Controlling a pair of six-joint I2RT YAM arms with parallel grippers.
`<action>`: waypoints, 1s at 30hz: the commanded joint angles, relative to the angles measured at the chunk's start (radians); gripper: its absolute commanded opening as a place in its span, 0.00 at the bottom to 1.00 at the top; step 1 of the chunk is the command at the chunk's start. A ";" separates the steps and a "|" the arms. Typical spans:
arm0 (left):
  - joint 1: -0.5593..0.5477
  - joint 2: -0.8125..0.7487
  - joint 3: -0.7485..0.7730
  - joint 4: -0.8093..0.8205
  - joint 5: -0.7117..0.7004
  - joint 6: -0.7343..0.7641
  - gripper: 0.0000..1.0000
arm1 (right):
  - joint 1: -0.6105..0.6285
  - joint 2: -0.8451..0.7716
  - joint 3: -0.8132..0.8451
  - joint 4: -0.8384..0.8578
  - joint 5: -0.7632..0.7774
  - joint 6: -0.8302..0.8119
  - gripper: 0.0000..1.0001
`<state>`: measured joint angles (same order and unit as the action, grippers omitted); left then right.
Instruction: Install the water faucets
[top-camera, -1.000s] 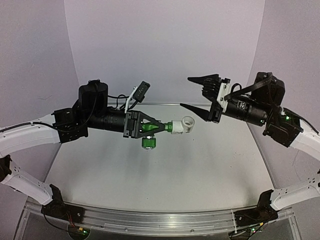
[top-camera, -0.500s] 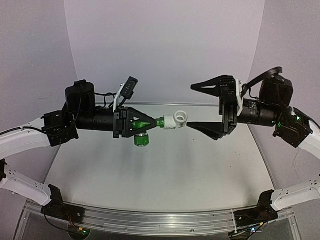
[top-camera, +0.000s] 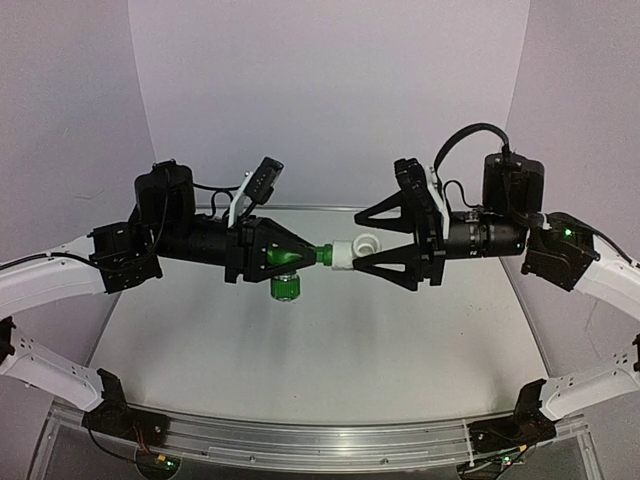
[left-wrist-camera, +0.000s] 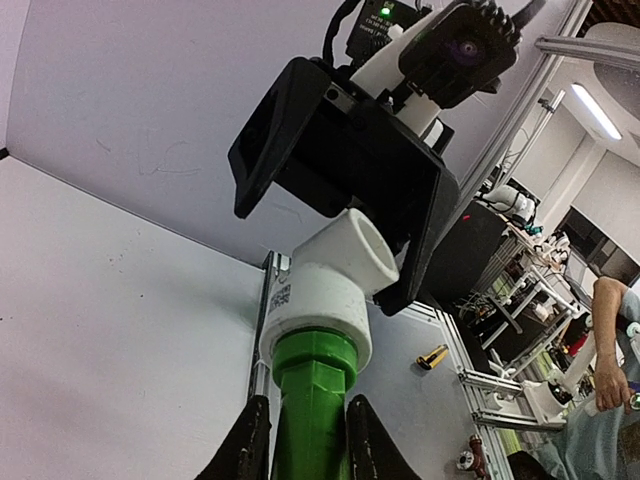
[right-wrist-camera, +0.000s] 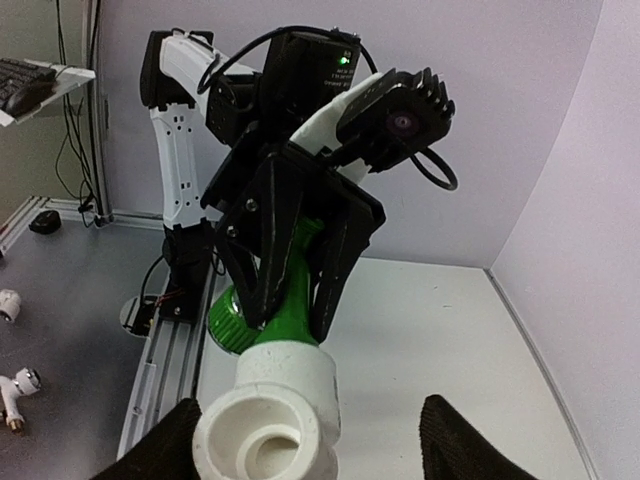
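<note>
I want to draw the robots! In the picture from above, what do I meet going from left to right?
Left gripper, shut on the green tap → white fitting → right gripper, open, with one finger above the fitting and one below.

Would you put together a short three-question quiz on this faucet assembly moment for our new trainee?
1. Which holds the green plastic T-shaped tap: A) left gripper, B) right gripper?
2. True or false: the white stubby cylindrical fitting is separate from the tap.
3. Fill in: the right gripper's jaws stand ___ on either side of the fitting.
Key: 1 A; 2 false; 3 open.
</note>
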<state>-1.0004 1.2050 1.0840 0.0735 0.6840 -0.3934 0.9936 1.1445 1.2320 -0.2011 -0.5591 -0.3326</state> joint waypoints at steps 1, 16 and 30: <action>-0.001 0.008 0.040 0.082 0.034 0.022 0.00 | 0.002 0.011 0.025 0.036 -0.019 0.108 0.60; -0.020 0.002 0.037 0.061 0.020 0.121 0.00 | -0.008 0.028 0.027 0.035 0.036 0.285 0.30; -0.058 -0.028 0.060 -0.066 -0.118 0.287 0.00 | -0.074 0.073 0.041 0.033 -0.064 0.548 0.09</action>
<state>-1.0232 1.2114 1.0900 -0.0088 0.6199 -0.3039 0.9583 1.1884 1.2324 -0.2058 -0.6112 -0.0160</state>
